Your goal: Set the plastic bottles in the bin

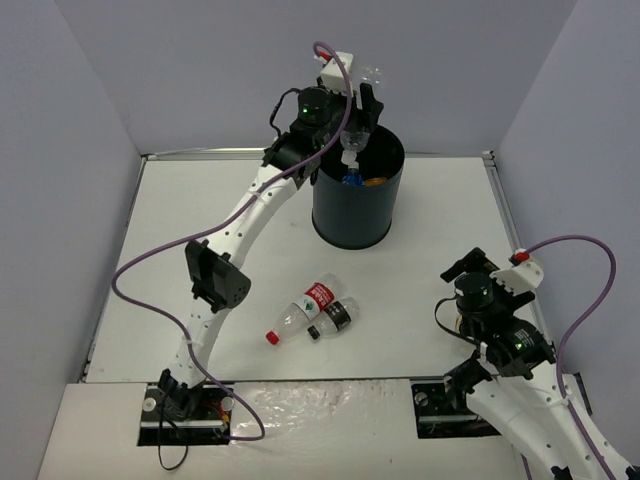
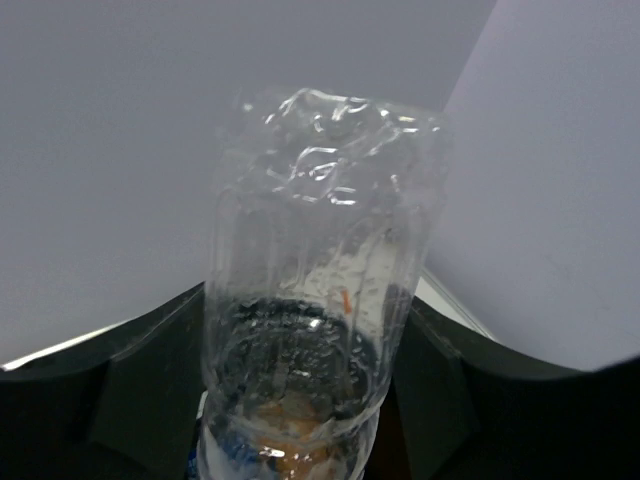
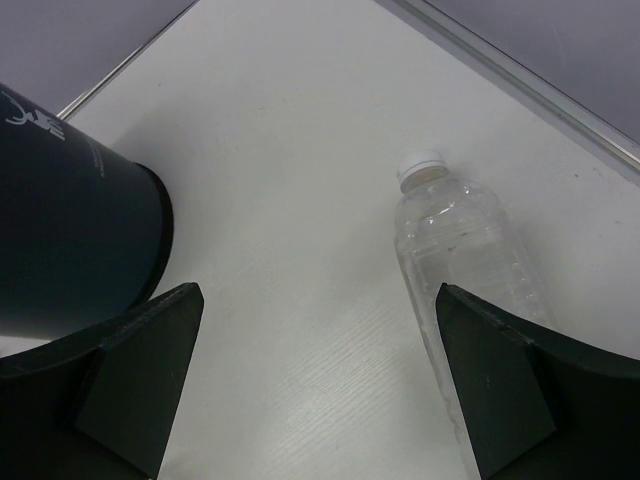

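Left end effector [image 1: 358, 118] grips a clear bottle [image 2: 315, 260], neck down, right above the black bin [image 1: 350, 215]. Right end effector [image 3: 315, 300] is wide open over the counter [image 3: 300, 150]. A white-cap bottle [image 3: 465, 250] lies by its right finger, and the white mark [image 3: 28, 120] on the bin at its left cannot be read.

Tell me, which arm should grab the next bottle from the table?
Probably right. The right arm's fingers are open, and a white-capped bottle lies on the table just ahead of them. The left arm's fingers are busy with a crumpled bottle over the bin.
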